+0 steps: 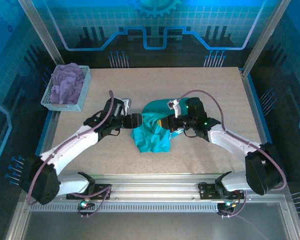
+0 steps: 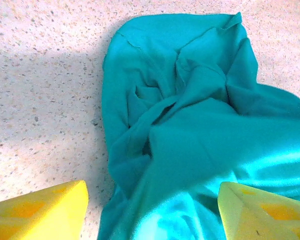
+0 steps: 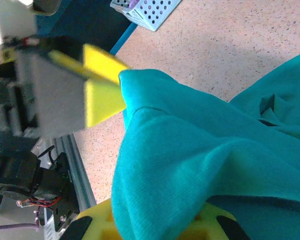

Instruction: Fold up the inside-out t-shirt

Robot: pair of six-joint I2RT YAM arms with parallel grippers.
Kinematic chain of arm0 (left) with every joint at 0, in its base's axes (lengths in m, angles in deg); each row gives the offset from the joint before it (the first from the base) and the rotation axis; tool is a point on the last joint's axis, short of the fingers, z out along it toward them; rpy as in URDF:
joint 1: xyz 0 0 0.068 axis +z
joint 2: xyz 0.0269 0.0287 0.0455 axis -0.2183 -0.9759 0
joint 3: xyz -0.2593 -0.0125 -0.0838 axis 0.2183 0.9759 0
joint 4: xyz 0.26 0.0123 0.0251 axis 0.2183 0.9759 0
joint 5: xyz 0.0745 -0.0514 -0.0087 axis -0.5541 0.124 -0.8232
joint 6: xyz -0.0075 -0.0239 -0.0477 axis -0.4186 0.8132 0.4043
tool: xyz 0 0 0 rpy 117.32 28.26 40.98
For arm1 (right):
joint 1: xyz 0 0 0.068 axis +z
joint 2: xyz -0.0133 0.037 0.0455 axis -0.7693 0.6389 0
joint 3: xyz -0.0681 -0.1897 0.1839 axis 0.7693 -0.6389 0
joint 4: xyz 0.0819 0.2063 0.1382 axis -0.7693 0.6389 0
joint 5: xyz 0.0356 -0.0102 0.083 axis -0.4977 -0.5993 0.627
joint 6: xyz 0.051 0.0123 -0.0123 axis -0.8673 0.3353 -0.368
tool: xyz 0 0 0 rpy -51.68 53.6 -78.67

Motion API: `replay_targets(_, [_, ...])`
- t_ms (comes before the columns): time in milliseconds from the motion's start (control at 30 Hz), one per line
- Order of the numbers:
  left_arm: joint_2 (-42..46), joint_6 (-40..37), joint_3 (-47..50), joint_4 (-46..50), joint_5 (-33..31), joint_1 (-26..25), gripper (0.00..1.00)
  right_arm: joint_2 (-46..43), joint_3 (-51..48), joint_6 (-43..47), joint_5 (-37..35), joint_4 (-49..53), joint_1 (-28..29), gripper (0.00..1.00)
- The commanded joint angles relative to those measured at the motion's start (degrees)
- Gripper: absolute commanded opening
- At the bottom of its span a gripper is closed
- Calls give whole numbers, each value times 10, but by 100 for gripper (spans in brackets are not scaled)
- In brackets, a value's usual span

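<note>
The inside-out t-shirt (image 1: 152, 137) is a bunched teal heap in the middle of the table. My left gripper (image 1: 135, 121) is at its left edge, jaws open. In the left wrist view the t-shirt (image 2: 190, 120) lies wrinkled on the table, a fold of it between the spread yellow fingertips of the left gripper (image 2: 152, 215). My right gripper (image 1: 165, 124) is shut on a lifted fold of cloth at the heap's right side. In the right wrist view the t-shirt (image 3: 190, 150) drapes over the right gripper (image 3: 160, 222), and the left gripper's yellow fingers (image 3: 102, 97) touch the cloth's edge.
A white perforated basket (image 1: 50, 97) holding a lavender-purple garment (image 1: 67, 82) stands at the table's back left, its corner showing in the right wrist view as the basket (image 3: 150, 10). Speckled tabletop (image 1: 210, 95) surrounds the heap. An aluminium rail (image 1: 155, 187) runs along the near edge.
</note>
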Motion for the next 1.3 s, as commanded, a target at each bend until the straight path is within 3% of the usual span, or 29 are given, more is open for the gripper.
replay_targets(0, [52,-20,12,60,-86,-56,69,14,21,-15,15,-23,-6,0])
replay_targets(67, [64,-18,15,57,-79,-83,68,19,23,-15,14,-23,-5,0])
replay_targets(167, [61,-8,21,15,-11,-104,63,24,25,-16,13,-22,-5,0])
replay_targets(233, [41,0,24,-23,37,-104,56,24,25,-15,13,-21,-5,0])
replay_targets(367, [-20,-1,-3,-52,62,-104,44,16,22,-10,7,-10,-5,0])
replay_targets(533, [-78,5,-26,-77,50,-96,42,1,18,0,-3,4,-5,0])
replay_targets(800, [-122,34,-32,-132,91,-56,36,-11,12,8,-9,14,-6,0])
replay_targets(1267, [-164,42,-61,-161,145,-52,35,-12,7,11,-13,11,-6,0])
